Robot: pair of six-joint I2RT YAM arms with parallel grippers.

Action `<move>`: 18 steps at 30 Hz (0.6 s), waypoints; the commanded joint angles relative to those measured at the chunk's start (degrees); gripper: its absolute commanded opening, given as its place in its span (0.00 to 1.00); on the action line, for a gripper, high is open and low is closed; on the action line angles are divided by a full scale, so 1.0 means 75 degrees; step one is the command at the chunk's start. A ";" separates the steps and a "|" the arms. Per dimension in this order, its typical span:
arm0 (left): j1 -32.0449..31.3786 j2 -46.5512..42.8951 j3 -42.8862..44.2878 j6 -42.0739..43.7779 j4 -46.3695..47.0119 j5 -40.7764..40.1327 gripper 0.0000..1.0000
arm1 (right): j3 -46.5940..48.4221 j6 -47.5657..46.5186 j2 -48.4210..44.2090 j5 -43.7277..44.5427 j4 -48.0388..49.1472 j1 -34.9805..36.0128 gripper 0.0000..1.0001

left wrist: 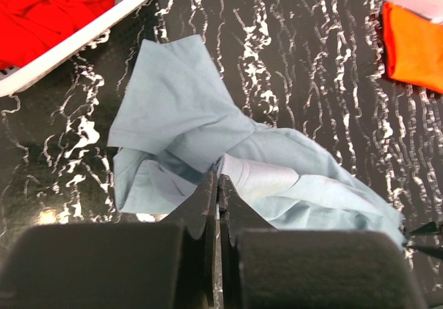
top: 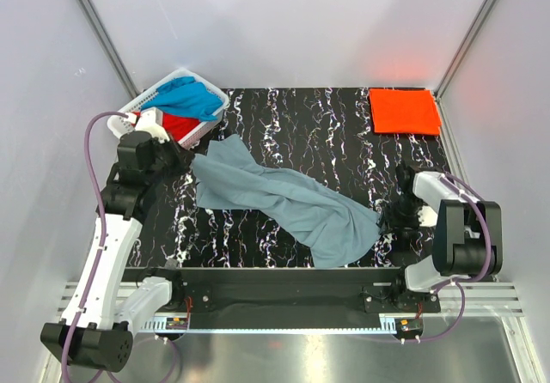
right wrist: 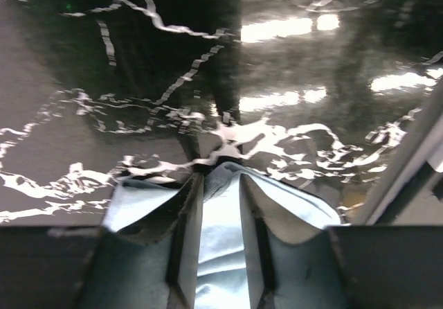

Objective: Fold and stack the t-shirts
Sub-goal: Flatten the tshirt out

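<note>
Risks first. The left pincer point(left wrist: 216, 181) is closed to a slit on a bunched fold of the dull grey-blue cloth t-shirt point(top: 284, 198). From the wrist view the bite looks thin, right at the tips, so a hard pull could slip it out. The shirt lies on the black white-veined table point(top: 301, 125), twisted into a diagonal band from centre left down to lower right. Pulled from these two grab points, it probably stays roped rather than flat, so any fold comes out crooked. The right pincer point(right wrist: 218, 179) has a wad of the same cloth between its still part-open fingers. I think it has several layers, so it may drag hidden ones along.

Around: a white slotted plastic basket point(top: 142, 100) sits upper left, just beside the left pincer. A swing up-left could clip its rim. It holds a bright blue t-shirt point(top: 187, 98) on top of a red t-shirt point(top: 180, 126), neither folded yet. An orange-red folded t-shirt point(top: 404, 111) lies upper right, well apart from the grey-blue one. By my read that's the stack spot, reachable by the right arm.
</note>
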 commanded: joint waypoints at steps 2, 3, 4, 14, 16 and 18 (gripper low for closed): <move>0.0038 -0.0167 -0.0142 -0.0261 0.0682 0.0352 0.00 | -0.0273 0.0042 -0.0406 0.0127 -0.0425 0.0026 0.40; 0.0038 -0.0178 -0.0177 -0.0308 0.0717 0.0375 0.00 | -0.0320 0.0031 -0.0337 0.0080 -0.0343 0.0026 0.41; 0.0038 -0.0190 -0.0223 -0.0320 0.0717 0.0398 0.00 | -0.0344 -0.0027 -0.0266 -0.0060 -0.0284 0.0026 0.42; 0.0038 -0.0319 -0.0282 -0.0203 0.0728 0.0270 0.00 | -0.0182 -0.0332 0.0028 0.0019 -0.0013 0.0026 0.25; 0.0038 -0.0389 -0.0341 -0.0261 0.0927 0.0258 0.00 | 0.0158 -0.0612 -0.0416 0.0789 -0.0470 0.0026 0.13; 0.0038 -0.0541 -0.0376 -0.0320 0.1488 0.0154 0.00 | 0.0872 -0.0952 -0.1069 0.1481 -0.0832 0.0026 0.00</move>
